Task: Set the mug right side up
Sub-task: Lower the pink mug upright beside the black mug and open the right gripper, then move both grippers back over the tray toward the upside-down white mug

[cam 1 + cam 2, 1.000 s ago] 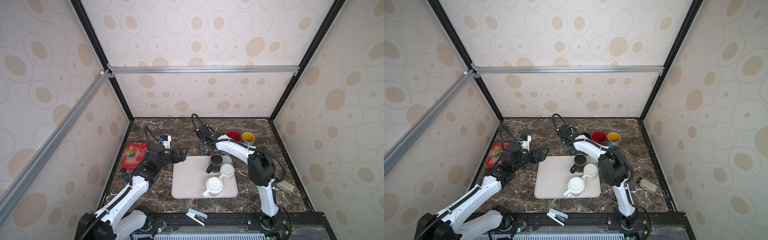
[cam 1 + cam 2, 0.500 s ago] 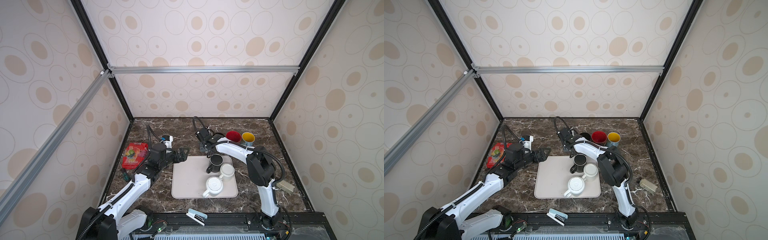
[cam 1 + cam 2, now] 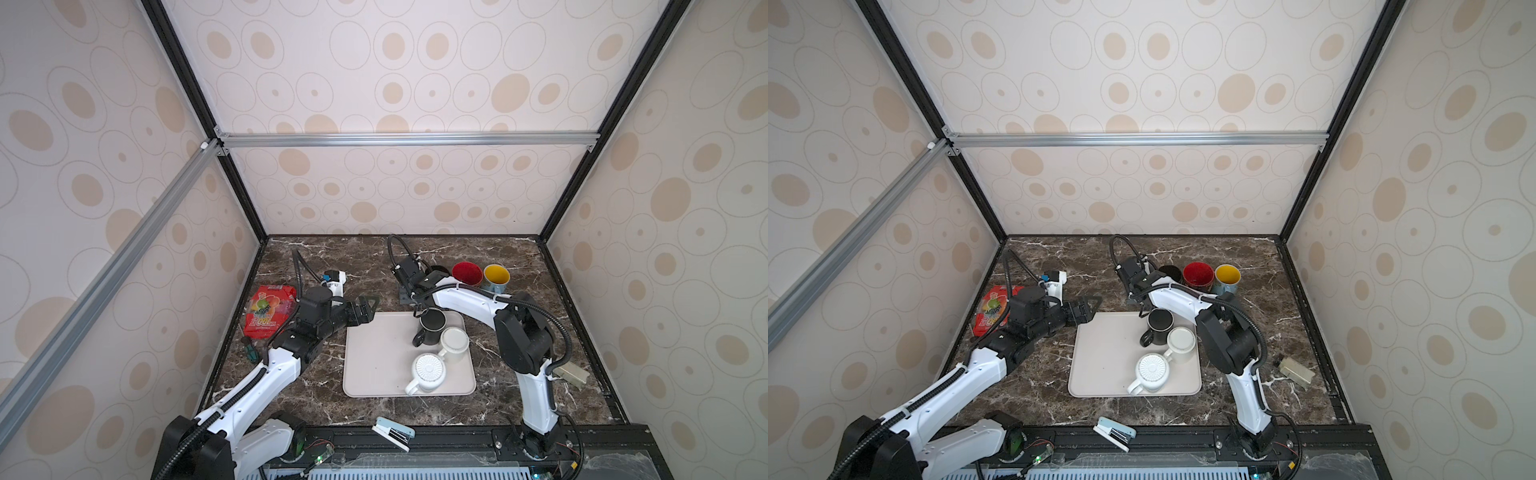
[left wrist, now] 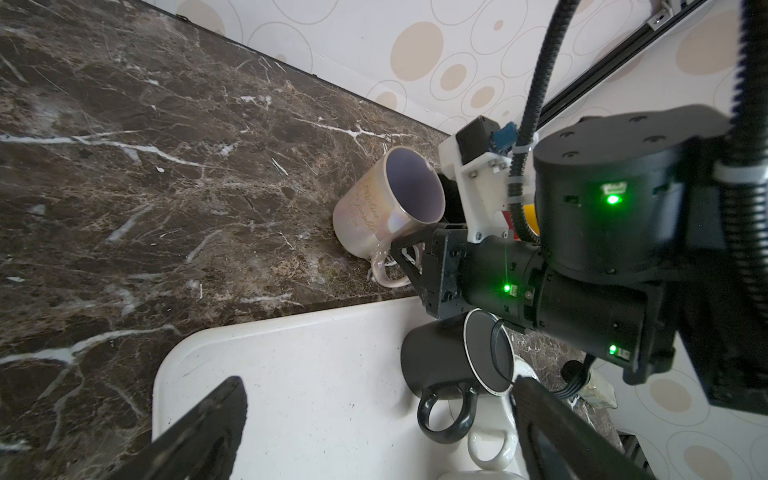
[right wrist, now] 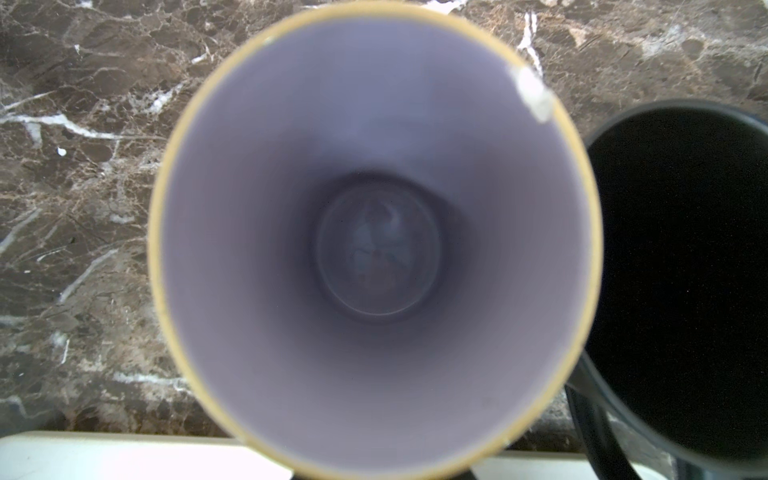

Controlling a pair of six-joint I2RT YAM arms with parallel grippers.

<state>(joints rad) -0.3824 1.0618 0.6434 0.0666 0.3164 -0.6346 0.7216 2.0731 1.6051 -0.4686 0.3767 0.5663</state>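
We are looking into a robot lab's test booth.
Silver aluminium frame rail (image 3: 407, 139), cream wall panels printed with beige circles (image 3: 374, 62), dark marble-look tabletop (image 3: 361, 257), white-and-black robot arm (image 3: 272, 368).

Pearly lilac-lined mug (image 4: 365, 216), mouth up

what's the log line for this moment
right gripper: shut on handle of pearly mug | pearly mug: upright on counter, beside black mug | left gripper: open, by tray corner
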